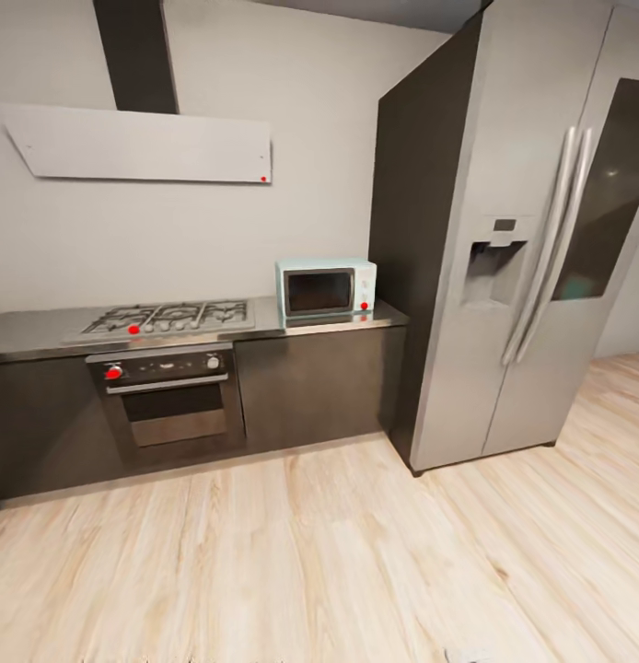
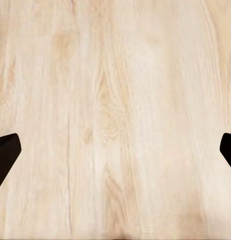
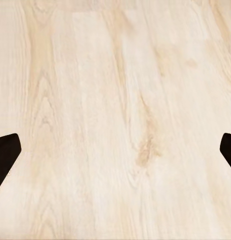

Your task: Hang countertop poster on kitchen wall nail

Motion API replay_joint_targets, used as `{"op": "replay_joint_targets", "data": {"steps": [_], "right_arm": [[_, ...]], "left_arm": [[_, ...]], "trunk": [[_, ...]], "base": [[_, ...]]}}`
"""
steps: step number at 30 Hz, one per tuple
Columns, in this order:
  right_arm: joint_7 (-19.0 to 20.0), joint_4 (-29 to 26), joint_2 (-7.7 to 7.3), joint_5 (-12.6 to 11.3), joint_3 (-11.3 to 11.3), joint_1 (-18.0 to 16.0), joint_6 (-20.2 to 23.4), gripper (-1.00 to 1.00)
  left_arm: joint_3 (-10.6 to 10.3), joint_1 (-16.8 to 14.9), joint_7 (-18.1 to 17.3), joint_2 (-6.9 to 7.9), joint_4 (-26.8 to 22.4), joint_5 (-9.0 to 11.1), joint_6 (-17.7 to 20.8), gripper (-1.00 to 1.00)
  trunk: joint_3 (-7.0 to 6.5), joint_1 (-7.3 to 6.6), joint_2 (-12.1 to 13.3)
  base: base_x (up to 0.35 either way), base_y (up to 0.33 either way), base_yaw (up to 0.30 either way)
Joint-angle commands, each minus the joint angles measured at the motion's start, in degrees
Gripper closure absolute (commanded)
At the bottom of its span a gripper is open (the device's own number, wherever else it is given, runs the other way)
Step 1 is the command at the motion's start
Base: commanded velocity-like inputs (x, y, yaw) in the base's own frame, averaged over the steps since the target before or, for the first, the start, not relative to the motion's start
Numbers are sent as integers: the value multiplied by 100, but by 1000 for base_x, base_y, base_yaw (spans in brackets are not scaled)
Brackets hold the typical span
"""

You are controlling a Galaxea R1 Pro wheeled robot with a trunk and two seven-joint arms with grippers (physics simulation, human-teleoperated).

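The robot faces a run of dark cabinets along the far wall, topped by the kitchen countertop, a glossy grey surface that stretches from the left edge of the scene to the side of a tall fridge. A gas hob is set into that surface, with an oven built in directly beneath it; the oven has one red knob and one pale one above its handle. To the right of the hob, at the end of the surface and close against the fridge, stands a pale blue microwave with a dark door. A flat white extractor hood hangs on the wall above the hob, with a dark chimney rising from it. The silver double-door fridge fills the right side, with a dispenser recess in its left door and a dark panel in its right one. From where I stand, no poster can be made out on the stretch of surface in sight.

Pale wooden floor spreads across the near part of the room. Both arms point down at it: the left tool has its two dark fingertips spread wide apart with nothing between them, and the right tool is the same, wide apart and empty over the planks.
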State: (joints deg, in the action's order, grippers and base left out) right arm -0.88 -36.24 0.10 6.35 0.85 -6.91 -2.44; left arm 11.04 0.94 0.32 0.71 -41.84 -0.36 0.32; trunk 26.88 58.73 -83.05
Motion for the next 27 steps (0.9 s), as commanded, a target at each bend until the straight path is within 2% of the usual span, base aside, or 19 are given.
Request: {"op": "replay_joint_targets", "data": {"steps": [1,27], "right_arm": [[-9,3,1,60,0,-3,-11,-100],[-7,6,4,61,-3,-3,-11,-100]], "left_arm": [[3,2,3,-1,-9,-5,3,-100],[4,2,3,-1,-9,-8,3,-100]], "trunk": [[5,0,-2],[5,0,-2]], "base": [[0,0,288],[1,-3,286]]}}
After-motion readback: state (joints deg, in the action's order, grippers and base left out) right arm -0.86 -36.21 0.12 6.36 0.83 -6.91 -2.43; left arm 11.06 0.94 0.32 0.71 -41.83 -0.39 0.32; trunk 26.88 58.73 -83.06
